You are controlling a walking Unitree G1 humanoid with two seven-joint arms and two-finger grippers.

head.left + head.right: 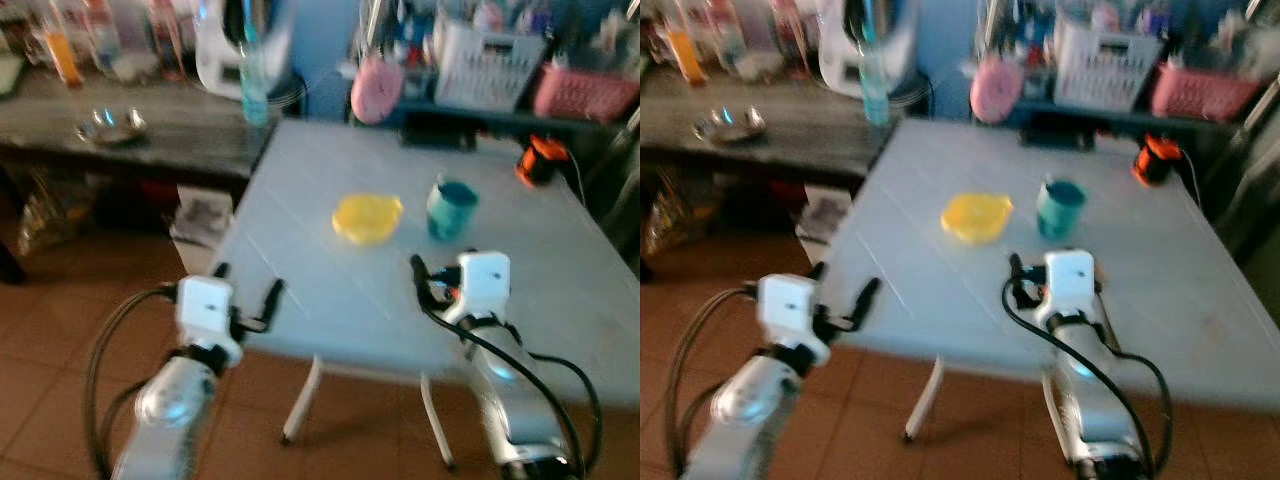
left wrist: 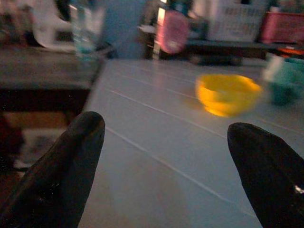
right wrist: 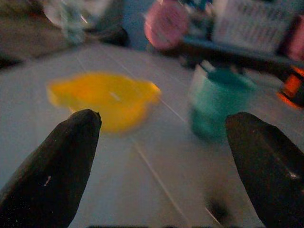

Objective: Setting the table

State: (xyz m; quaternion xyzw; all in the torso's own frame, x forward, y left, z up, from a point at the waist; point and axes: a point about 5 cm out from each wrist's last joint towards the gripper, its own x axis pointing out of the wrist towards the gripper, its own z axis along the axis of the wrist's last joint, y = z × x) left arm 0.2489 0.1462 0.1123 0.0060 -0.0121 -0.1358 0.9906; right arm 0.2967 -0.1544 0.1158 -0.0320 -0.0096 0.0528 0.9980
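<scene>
One yellow bowl (image 1: 367, 217) and one teal mug (image 1: 450, 208) sit side by side near the middle of the pale table (image 1: 560, 300), the mug to the right. The left gripper (image 1: 247, 292) hovers at the table's near left edge, fingers apart. The right gripper (image 3: 161, 156) is over the table just short of both dishes, fingers spread and holding nothing.
</scene>
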